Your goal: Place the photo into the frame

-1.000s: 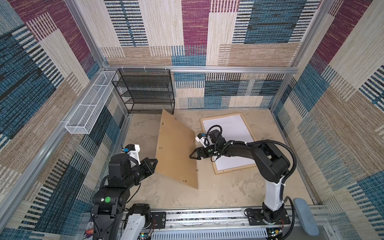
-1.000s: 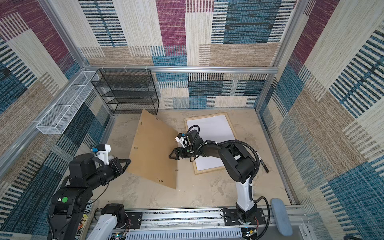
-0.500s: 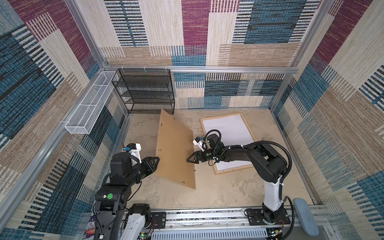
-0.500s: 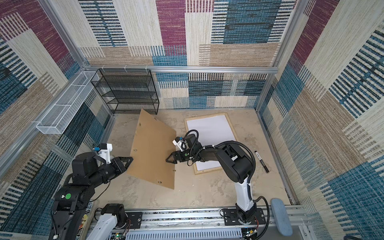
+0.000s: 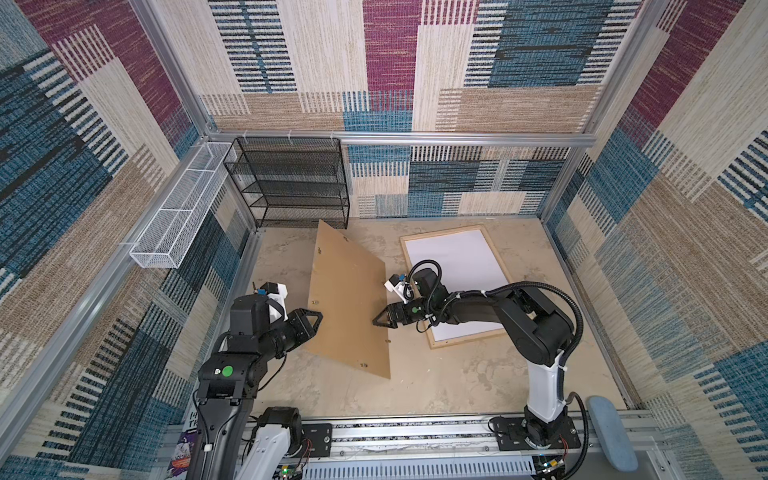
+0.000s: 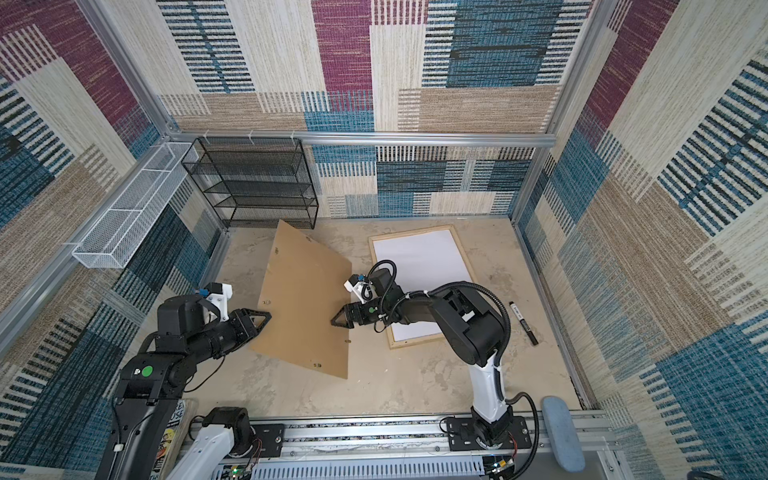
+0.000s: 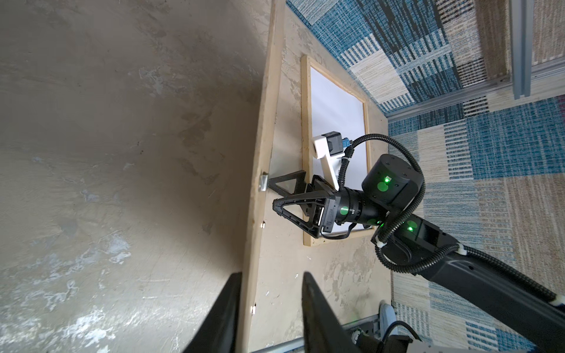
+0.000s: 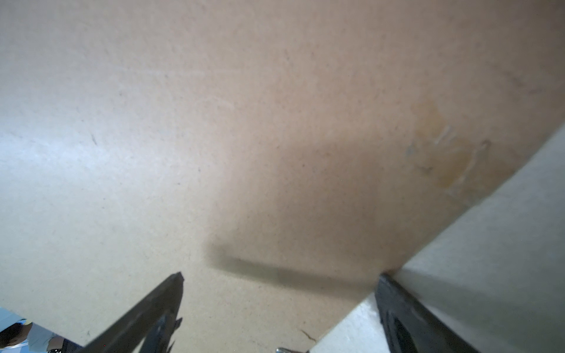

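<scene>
Propping the brown backing board (image 5: 349, 299) on edge leaves the frame (image 5: 441, 232) beside it clear. A white sheet (image 5: 457, 262) fills the frame; you cannot tell whether it is the photo. Your left gripper (image 5: 318, 320) loosely straddles the board's rim, jaws parted. Your right gripper (image 5: 376, 323), spread wide and empty, braces its face.

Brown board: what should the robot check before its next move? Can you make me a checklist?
1. Left fingers open: ok, the board has its edge between them, unpinched.
2. Right fingers open: ok, spread wide at the board's opposite edge.
3. Board flat on the table: not ok, it stands tilted.
4. Frame clear of the board: ok, it lies flat beside it, apart.
5. Photo in the frame: cannot tell, only a white sheet shows inside.
</scene>
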Controlling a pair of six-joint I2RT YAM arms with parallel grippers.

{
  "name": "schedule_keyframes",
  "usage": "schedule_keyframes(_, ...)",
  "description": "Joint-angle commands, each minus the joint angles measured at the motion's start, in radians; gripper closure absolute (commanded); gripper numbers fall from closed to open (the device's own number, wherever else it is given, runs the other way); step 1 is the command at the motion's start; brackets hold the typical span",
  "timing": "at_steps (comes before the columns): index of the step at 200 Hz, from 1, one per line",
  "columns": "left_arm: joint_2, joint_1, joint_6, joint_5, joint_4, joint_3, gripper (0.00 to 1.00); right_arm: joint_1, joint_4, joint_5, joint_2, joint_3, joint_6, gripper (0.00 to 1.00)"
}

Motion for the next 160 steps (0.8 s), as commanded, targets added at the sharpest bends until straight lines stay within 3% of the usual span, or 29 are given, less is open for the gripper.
schedule_keyframes(1,0.011,-0.001,0.015,0.015,0.010,-0.001,0.66,0.007,-0.014,-0.036,0.012,0.002,0.007,0.00)
schedule_keyframes(34,0.040,0.000,0.031,-0.005,0.008,0.011,0.75,0.010,-0.022,-0.040,0.013,0.007,-0.008,0.00)
schedule_keyframes(69,0.083,0.000,0.062,-0.028,-0.018,0.042,1.00,0.009,-0.038,-0.029,-0.001,0.013,-0.030,0.00)
schedule_keyframes(113,0.069,-0.001,0.094,-0.043,-0.039,0.088,1.00,-0.002,-0.108,0.008,-0.074,0.045,-0.096,0.00)
schedule_keyframes(160,-0.016,-0.001,0.035,0.016,0.031,0.085,1.00,-0.134,-0.192,0.035,-0.270,0.054,-0.139,0.00)
